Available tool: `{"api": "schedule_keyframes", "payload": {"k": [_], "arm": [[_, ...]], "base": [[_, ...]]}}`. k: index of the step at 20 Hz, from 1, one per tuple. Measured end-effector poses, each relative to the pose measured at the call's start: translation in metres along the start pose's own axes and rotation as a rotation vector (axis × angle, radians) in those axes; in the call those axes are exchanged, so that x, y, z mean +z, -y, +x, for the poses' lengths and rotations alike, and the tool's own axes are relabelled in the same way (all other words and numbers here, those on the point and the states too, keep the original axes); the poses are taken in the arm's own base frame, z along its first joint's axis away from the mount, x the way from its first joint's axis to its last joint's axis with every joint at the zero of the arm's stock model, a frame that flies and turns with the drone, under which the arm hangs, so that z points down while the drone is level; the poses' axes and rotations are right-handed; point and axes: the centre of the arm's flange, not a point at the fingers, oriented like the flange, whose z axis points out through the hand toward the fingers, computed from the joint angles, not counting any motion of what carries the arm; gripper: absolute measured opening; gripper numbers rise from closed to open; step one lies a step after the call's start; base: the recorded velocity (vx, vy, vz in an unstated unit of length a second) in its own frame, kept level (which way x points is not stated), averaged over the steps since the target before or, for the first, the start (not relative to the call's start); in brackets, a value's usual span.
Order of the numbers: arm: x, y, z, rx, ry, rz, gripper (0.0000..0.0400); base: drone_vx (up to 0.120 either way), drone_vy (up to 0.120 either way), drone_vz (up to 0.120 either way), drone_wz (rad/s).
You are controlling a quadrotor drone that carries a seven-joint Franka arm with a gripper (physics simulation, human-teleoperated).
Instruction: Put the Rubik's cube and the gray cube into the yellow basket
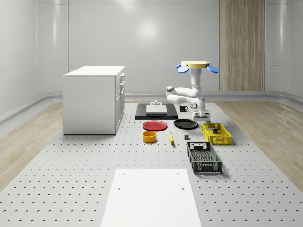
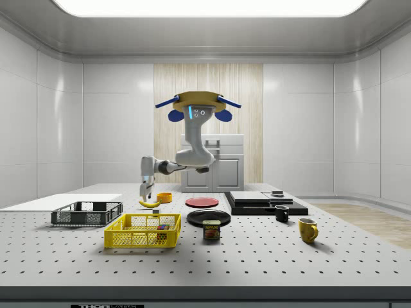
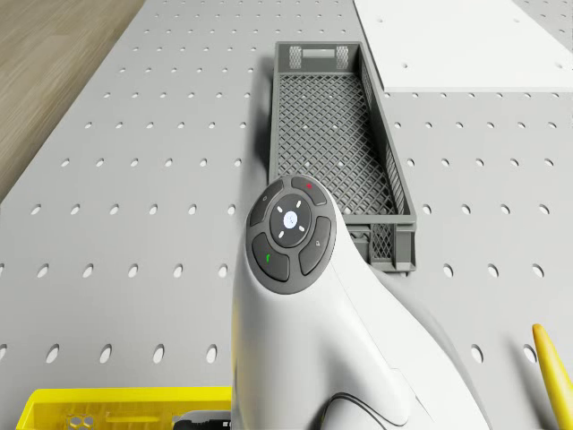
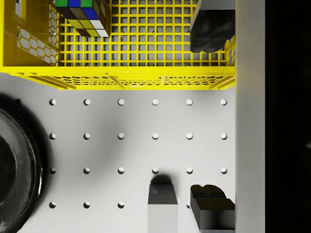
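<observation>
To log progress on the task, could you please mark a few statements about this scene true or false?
1. The Rubik's cube lies in the yellow basket. True.
2. The gray cube is in the basket too. False: it sits on the table, outside the basket's wall.
3. The end effector is shut on the gray cube. False: it is open and holds nothing; the cube rests on the table beside one finger.
4. The drone hovers above the table, with the arm reaching down by the basket. True.
</observation>
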Motion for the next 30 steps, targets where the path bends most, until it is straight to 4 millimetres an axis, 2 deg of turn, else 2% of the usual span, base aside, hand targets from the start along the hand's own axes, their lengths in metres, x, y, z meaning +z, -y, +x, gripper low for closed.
{"api": "schedule_keyframes", "payload": {"k": [14,24,26,30], "arm": [[0.0000,0.0000,0.0000,0.000,0.000,0.000,0.0400],[0.0000,0.0000,0.0000,0.000,0.000,0.000,0.0400],[0.0000,0.0000,0.0000,0.000,0.000,0.000,0.0400],[0.0000,0.0000,0.0000,0.000,0.000,0.000,0.0400]], "base": [[0.000,-0.120,-0.100,0.000],[0.000,-0.120,0.000,0.000],[-0.100,-0.120,0.000,0.000],[-0.030,-0.020,0.000,0.000]]}}
